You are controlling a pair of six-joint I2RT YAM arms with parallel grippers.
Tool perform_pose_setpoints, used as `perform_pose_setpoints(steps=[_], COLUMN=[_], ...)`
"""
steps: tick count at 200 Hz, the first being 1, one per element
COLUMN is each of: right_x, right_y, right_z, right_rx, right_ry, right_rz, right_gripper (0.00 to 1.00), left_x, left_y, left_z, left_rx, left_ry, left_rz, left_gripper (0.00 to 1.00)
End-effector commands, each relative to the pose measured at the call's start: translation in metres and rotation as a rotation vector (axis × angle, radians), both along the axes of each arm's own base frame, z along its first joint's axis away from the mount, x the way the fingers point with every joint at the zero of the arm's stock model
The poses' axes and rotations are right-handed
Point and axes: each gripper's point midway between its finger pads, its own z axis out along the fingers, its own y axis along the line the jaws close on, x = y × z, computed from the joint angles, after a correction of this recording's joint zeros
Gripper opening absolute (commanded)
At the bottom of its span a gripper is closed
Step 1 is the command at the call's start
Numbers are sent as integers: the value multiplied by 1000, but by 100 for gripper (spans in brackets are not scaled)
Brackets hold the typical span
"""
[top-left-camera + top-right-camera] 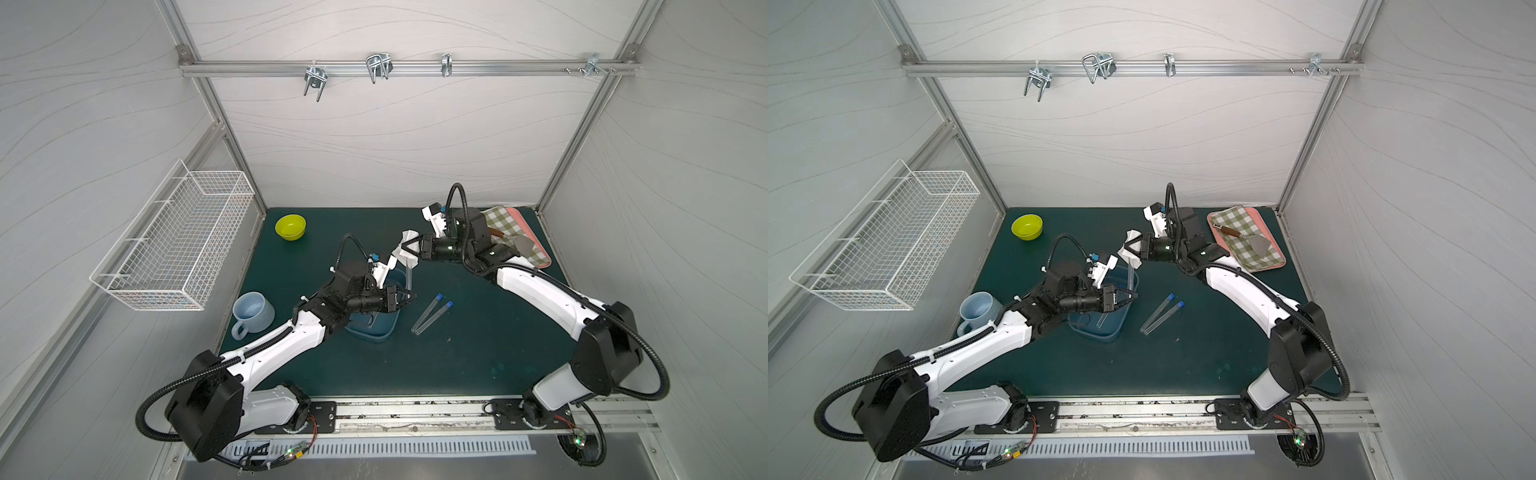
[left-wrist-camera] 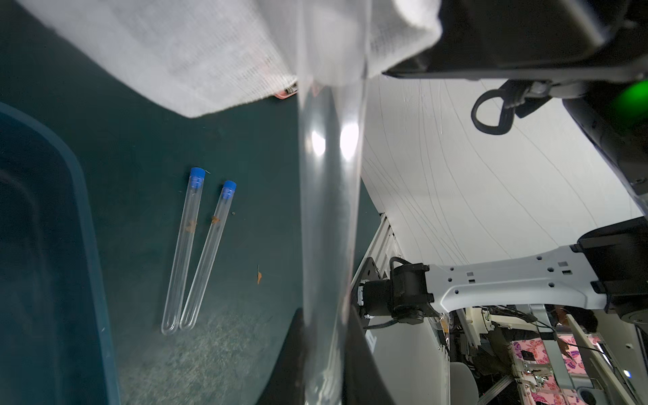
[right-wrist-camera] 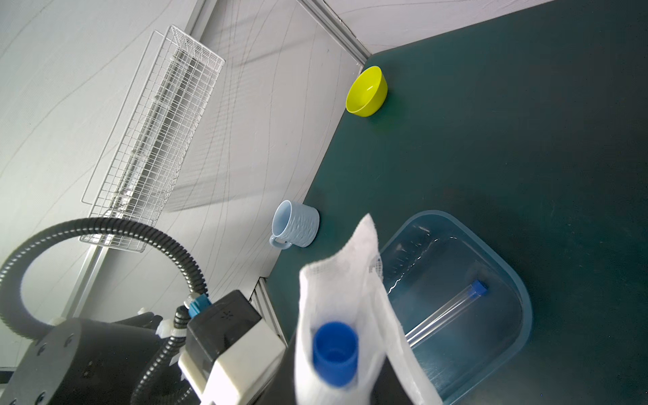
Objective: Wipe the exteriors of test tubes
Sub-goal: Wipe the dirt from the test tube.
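My left gripper (image 1: 411, 297) (image 2: 326, 368) is shut on the rounded lower end of one test tube (image 1: 409, 276) (image 2: 329, 210), which stands nearly upright over the blue tray (image 1: 386, 332). My right gripper (image 1: 409, 249) (image 3: 336, 368) is shut on a white cloth (image 1: 404, 254) (image 3: 336, 280) folded round the tube's upper end. The tube's blue cap (image 3: 335, 352) shows inside the fold. Two more test tubes (image 1: 428, 316) (image 2: 186, 245) lie side by side on the green mat, right of the tray. A further tube (image 3: 445, 312) (image 1: 1102, 318) lies in the tray.
A yellow bowl (image 1: 291, 226) sits at the back left and a pale blue mug (image 1: 252, 311) at the left edge. A pink tray (image 1: 1277, 266) at the back right carries a checked cloth and a brown-handled metal tool (image 1: 1229, 231). A wire basket (image 1: 178, 245) hangs on the left wall.
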Motion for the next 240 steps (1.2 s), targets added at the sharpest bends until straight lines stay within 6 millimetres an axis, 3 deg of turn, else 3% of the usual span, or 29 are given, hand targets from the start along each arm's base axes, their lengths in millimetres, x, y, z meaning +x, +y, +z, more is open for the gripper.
perform_pose_setpoints(steps=[1, 22, 39, 61, 100, 115, 134, 175, 192, 223, 240], right_x=[-27, -54, -64, -55, -11, -3, -11, -57, -67, -54, -37], right_y=[7, 10, 8, 3, 0, 2, 9, 13, 9, 5, 5], right_z=[-17, -30, -37, -33, -4, 1, -4, -32, -40, -41, -28], right_rx=[-16, -37, -41, -34, 6, 18, 14, -24, -31, -41, -17], right_ry=[24, 44, 58, 46, -3, -6, 4, 55, 69, 64, 46], right_rz=[40, 53, 47, 22, 3, 8, 29, 49, 41, 24, 22], right_gripper=[22, 22, 22, 22, 22, 22, 22, 22, 22, 22, 22], left_x=[4, 4, 3, 3, 2, 2, 1, 2, 3, 3, 2], left_y=[-3, -3, -3, -3, -2, -2, -1, -1, -2, -3, -2], left_z=[26, 27, 26, 24, 24, 25, 26, 27, 26, 26, 25], left_rx=[-52, -53, -51, -51, -56, -57, -57, -55, -54, -57, -55], left_ry=[-75, -74, -74, -68, -68, -70, -74, -77, -75, -73, -69], left_rz=[-10, -11, -12, -10, -11, -11, -8, -5, -7, -10, -9], left_gripper=[6, 6, 6, 6, 6, 6, 6, 6, 6, 6, 6])
